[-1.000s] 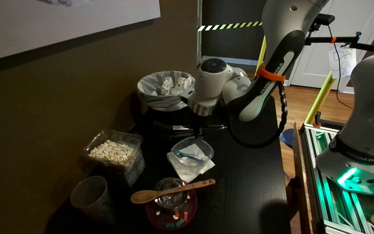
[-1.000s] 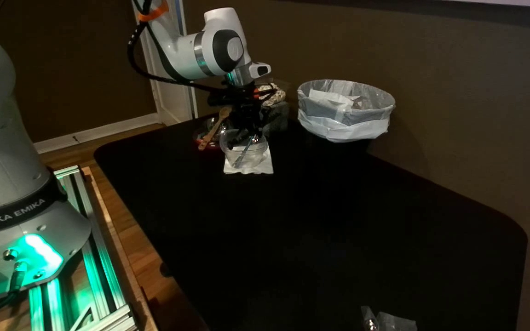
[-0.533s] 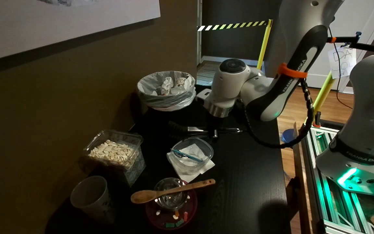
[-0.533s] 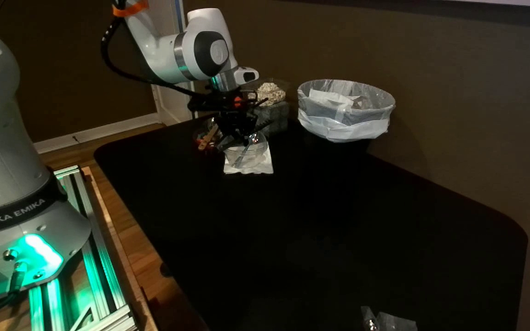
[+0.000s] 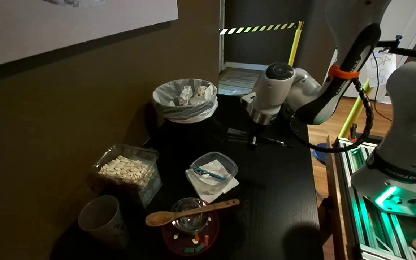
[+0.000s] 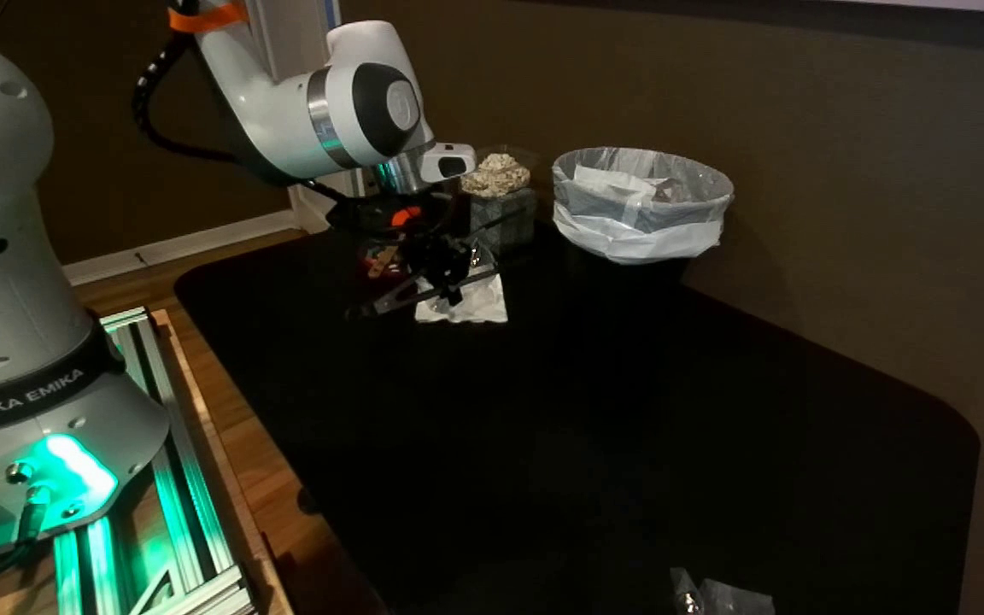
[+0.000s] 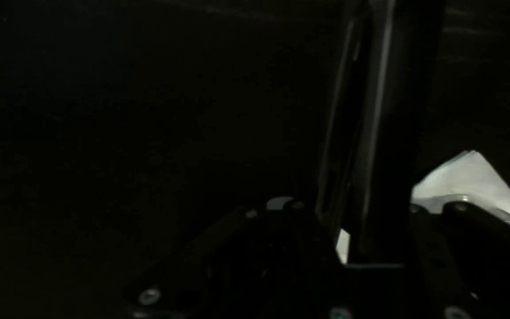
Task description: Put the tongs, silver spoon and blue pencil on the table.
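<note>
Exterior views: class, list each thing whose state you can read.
Dark-grey metal tongs: gripped, not set down.
Black tool: shut on the tongs.
Clear square plastic dish: upright, open.
Thin blue pencil: in the dish.
Silver metal spoon: in the dish.
Light-brown wooden spoon: across the clear glass bowl.
Round white-lined bin: open, rubbish inside.
Clear plastic tub: holding seeds.
Frosted plastic cup: upright, open.

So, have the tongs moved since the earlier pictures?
Yes: in an exterior view the tongs have shifted toward the picture's right, away from the lined bin and toward the table edge.
</note>
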`<state>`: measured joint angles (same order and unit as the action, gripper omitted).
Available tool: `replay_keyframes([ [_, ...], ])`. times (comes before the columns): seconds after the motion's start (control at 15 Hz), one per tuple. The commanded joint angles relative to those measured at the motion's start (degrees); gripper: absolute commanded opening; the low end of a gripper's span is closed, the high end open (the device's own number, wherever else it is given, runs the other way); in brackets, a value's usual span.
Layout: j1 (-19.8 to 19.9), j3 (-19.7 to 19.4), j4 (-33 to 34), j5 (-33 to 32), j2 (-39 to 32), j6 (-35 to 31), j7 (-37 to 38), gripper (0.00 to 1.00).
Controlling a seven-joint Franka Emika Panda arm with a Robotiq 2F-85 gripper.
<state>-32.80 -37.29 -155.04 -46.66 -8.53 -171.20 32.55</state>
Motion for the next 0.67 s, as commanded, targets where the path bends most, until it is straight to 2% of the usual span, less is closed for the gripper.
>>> replay_keyframes([
  [0.0,-0.4,-1.2,-0.2,-1.2,-0.1,0.9,3.1,0.05],
  [0.07,-0.4,-1.6,-0.3,-1.5,-0.2,1.0,3.8,0.19],
  [0.2,-0.4,-1.4,-0.2,-1.5,-0.2,1.0,3.6,0.19],
  [0.27,0.3,-0.5,0.3,1.1,-1.7,0.8,3.2,0.05],
  [0.47,2.9,0.6,0.6,9.2,-4.0,1.7,3.1,0.05],
  [0.6,1.0,-3.2,3.7,6.9,-7.1,3.5,9.3,0.05],
])
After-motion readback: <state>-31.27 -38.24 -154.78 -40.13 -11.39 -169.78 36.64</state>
